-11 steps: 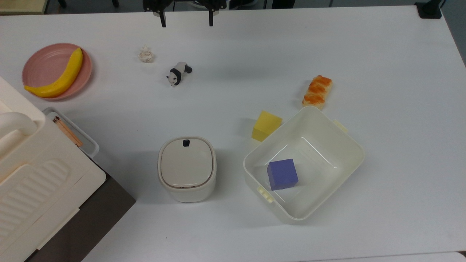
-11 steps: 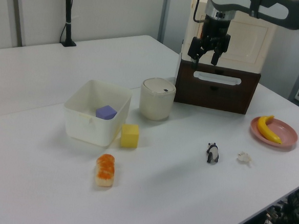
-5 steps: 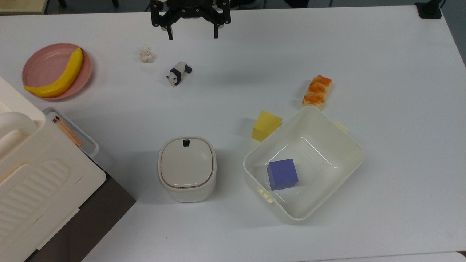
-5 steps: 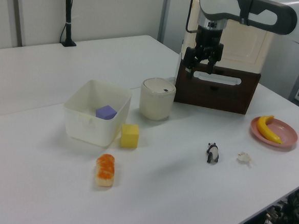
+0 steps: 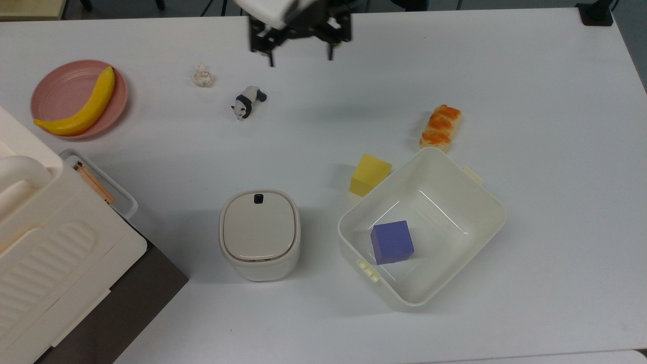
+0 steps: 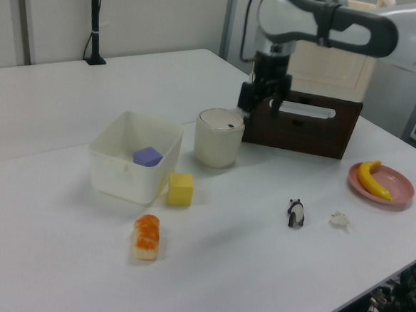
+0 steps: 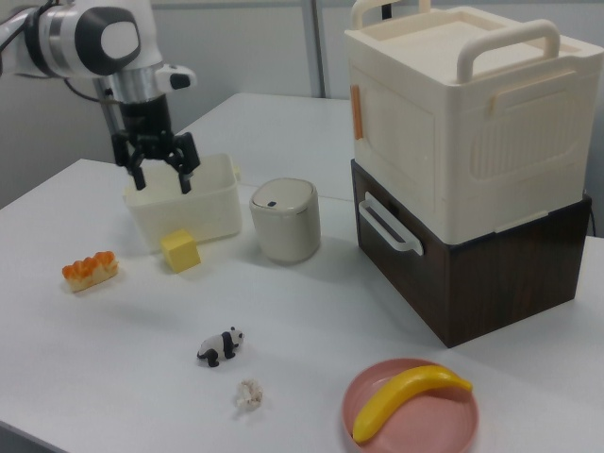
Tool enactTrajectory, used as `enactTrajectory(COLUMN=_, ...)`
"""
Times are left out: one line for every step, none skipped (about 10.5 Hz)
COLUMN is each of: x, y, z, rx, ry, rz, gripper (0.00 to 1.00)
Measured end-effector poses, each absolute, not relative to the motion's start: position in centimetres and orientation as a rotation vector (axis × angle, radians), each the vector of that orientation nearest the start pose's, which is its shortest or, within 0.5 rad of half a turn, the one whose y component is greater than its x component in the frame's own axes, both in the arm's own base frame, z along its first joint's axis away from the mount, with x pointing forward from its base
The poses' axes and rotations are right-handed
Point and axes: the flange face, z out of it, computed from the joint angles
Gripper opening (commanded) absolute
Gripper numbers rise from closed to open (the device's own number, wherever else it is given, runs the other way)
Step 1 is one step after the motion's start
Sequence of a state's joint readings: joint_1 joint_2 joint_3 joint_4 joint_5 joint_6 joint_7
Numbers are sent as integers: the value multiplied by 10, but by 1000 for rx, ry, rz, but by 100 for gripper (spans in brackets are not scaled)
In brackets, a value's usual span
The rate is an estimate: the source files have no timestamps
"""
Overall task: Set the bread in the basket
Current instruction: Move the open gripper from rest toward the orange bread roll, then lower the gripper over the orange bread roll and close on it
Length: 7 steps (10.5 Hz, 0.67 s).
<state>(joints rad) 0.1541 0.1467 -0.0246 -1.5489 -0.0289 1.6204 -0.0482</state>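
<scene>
Well, nothing's done yet: the bread [image 5: 441, 128] lies on the table just beside the basket [image 5: 488, 202], outside its rim, while the gripper [image 5: 299, 54], fingers spread and empty, hangs well apart from it.

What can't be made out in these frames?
- Gripper: blurred in the top view; the arm's upper part is cut off by the top edge.
- Small white lump near the panda: too small to identify in the top view.
- Basket floor: hidden by its own near wall in the left view.
- Drawer contents: mostly covered by the cream box in the top view.
</scene>
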Motion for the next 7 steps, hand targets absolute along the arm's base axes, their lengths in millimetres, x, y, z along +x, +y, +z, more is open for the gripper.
enactTrajectory(x=594, y=101, z=541, rx=-3160, ry=-325, rz=153, gripper=100)
enactTrajectory(x=593, y=133, z=524, rx=-3163, ry=-342, rz=194, gripper=100)
enactTrajectory(x=590, y=168, z=508, rx=-3166, ry=-321, rz=217, gripper=100)
enactTrajectory(x=588, y=203, z=491, rx=-3160, ry=-276, rz=223, gripper=100)
enactTrajectory(x=585, y=233, z=475, rx=-3153, ry=-229, rz=225, gripper=100)
enactTrajectory(x=581, y=260, z=458, rx=-3158, ry=-180, rz=231, gripper=100)
enactTrajectory(x=576, y=285, z=441, rx=-3168, ry=-130, rz=229, gripper=100)
